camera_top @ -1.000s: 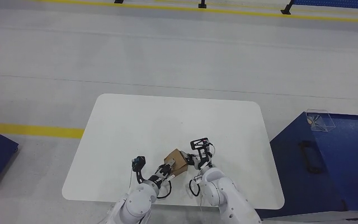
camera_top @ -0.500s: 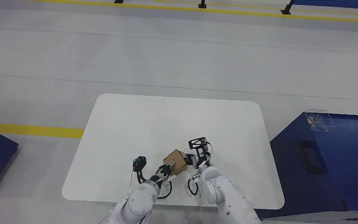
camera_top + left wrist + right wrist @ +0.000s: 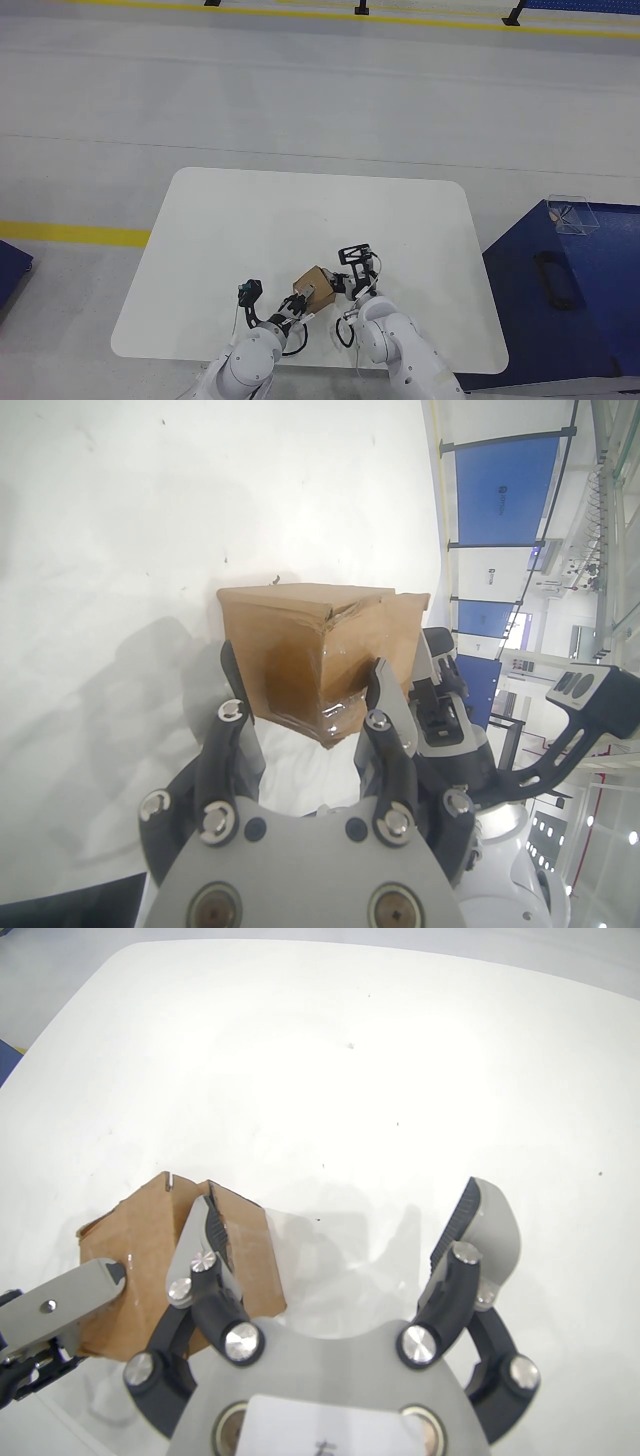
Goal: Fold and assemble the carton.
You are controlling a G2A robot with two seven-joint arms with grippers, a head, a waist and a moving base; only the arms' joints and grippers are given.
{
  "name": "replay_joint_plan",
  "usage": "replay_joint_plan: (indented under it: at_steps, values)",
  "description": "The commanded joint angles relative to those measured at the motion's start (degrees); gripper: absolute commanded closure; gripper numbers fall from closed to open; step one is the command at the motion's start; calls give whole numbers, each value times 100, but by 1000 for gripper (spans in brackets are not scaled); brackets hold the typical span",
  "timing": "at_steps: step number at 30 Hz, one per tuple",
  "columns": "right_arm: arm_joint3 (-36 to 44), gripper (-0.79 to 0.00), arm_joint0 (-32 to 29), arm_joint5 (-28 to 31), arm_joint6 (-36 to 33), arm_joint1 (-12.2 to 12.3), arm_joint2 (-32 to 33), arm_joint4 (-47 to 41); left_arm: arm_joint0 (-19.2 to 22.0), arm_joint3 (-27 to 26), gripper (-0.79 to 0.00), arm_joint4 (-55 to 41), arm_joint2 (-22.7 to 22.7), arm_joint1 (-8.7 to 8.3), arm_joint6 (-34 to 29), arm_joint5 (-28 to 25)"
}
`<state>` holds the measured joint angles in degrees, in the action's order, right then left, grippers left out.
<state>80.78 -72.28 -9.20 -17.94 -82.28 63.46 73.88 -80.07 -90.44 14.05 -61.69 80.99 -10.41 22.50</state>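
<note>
The carton (image 3: 314, 283) is near the table's (image 3: 300, 205) front edge, between both arms. The left gripper (image 3: 304, 660) pinches one corner, likely to steady it. The right gripper (image 3: 340, 1193), fingers spread wide, leans one finger against a side panel, apparently to press it square.

The top view looks steeply down from above the arms, far off, taking in the whole counter (image 3: 300, 210) and the floor beyond. The left wrist view sits close behind the left pincer (image 3: 303, 660), facing the carton (image 3: 300, 640). The right wrist view looks past the right pincer (image 3: 340, 1193) across the counter toward its far left corner. All three share the carton by the near edge.
</note>
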Motion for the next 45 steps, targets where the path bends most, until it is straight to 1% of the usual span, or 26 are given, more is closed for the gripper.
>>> replay_joint_plan:
  at_steps: [1, 6, 9, 16, 18, 26, 28, 33, 36, 40, 41, 43, 45]
  values:
    - [-14, -785, 6, -7, 1, -2, 12, -4, 3, 12, -440, 1, -8, -1, -6, 3]
    - [12, -785, -7, -35, 14, -6, 50, -28, 7, 27, -443, 3, -11, 0, -28, -4]
    - [29, -785, -16, -42, 21, -8, 80, -61, 17, 39, -425, 11, -14, 0, -42, 16]
    - [74, -785, -52, -38, 29, -4, 155, -101, 28, 53, -440, 32, -8, 2, -60, 37]
    - [68, -785, -56, -23, 22, -4, 165, -104, 29, 54, -422, 35, -8, 2, -60, 39]
    - [-86, -785, 21, 120, -121, -24, 64, -107, 23, 24, -403, 40, -10, 3, -78, 26]
    - [-112, -785, 43, 101, -140, -29, 49, -76, 16, 1, -409, 49, -8, 2, -79, 21]
    - [-6, -785, 31, 57, -72, -27, 147, -163, 9, -15, -391, 93, -5, 0, -81, 31]
    - [220, -785, -114, 274, 102, -8, 257, -370, 21, -10, -391, 115, 3, 1, -87, 44]
    - [509, -785, -367, 919, 126, 59, 329, -355, 32, -1, -391, 123, 11, 4, -93, 51]
    - [539, -785, -394, 988, 114, 69, 330, -308, 34, 0, -391, 124, 11, 4, -94, 52]
    - [542, -785, -426, 995, 28, 89, 304, -71, 35, 1, -397, 125, 12, 5, -95, 53]
    - [471, -785, -389, 789, -63, 78, 245, 68, 35, 0, -391, 125, 14, 6, -94, 55]
